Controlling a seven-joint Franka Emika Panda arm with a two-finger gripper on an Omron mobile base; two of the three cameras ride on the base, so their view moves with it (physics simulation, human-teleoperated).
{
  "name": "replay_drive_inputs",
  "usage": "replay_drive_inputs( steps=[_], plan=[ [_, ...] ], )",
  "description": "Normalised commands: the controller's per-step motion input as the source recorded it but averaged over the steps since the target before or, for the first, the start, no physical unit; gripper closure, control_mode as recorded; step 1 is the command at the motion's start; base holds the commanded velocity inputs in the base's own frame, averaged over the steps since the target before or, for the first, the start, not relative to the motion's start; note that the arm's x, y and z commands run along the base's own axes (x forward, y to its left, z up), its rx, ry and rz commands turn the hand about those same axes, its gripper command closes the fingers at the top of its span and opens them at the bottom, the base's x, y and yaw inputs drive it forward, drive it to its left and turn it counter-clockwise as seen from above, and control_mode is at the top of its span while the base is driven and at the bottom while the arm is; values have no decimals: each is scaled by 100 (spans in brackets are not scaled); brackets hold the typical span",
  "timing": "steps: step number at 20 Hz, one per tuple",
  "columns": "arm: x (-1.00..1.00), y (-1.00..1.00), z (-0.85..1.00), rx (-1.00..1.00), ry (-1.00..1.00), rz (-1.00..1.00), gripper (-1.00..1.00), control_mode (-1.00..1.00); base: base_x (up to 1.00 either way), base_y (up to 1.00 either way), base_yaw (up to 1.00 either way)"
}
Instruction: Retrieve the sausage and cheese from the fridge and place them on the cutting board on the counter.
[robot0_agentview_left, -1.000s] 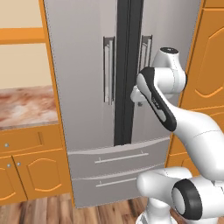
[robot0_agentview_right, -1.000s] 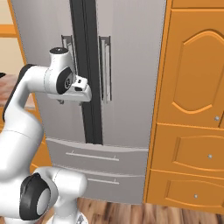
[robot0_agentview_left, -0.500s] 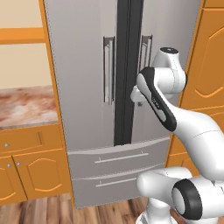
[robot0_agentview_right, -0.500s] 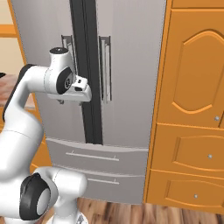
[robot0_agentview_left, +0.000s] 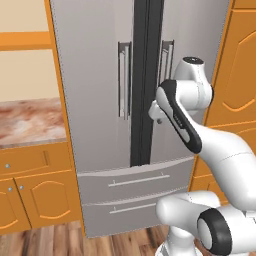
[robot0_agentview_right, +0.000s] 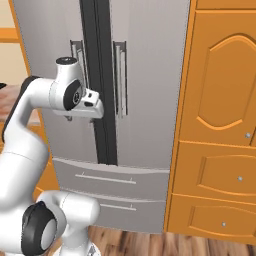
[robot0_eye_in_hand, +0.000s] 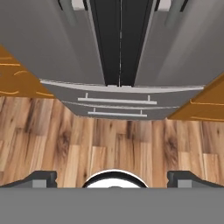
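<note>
The fridge (robot0_agentview_left: 95, 75) (robot0_agentview_right: 150, 75) stands right in front of me, both doors shut, their bar handles (robot0_agentview_left: 122, 80) either side of the black centre seam. The sausage and the cheese are hidden behind the closed doors. The cutting board is out of view. A piece of the marbled counter (robot0_agentview_left: 25, 120) shows at the left. My gripper (robot0_eye_in_hand: 113, 177) hangs at handle height just before the doors, pointing down at the floor. Its fingertips (robot0_eye_in_hand: 41, 177) stand wide apart, open, with nothing between them.
Tall orange cabinets (robot0_agentview_right: 220, 100) flank the fridge on its right. More orange cabinets (robot0_agentview_left: 30, 200) sit under the counter. Two steel drawers (robot0_agentview_left: 135, 182) (robot0_eye_in_hand: 116, 103) form the fridge's base. Wooden floor (robot0_eye_in_hand: 109, 144) lies below the hand.
</note>
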Motion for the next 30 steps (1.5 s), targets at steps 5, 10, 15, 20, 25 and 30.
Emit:
replay_drive_inputs(
  steps=[5, 10, 15, 20, 25, 30],
  plan=[
    [12, 94, -6, -4, -37, -4, -100, -100, 0, 0, 0],
    [58, 61, 0, -3, -29, -1, -100, -100, 0, 0, 0],
    [65, 7, 11, -1, -14, -8, -100, -100, 0, 0, 0],
    [40, 0, 41, 0, -6, -3, -100, -100, 0, 0, 0],
    [20, 0, 50, 0, -5, 0, -100, -100, 0, 0, 0],
    [34, -2, 33, 0, 0, 0, -100, -100, 0, 0, 0]
  ],
)
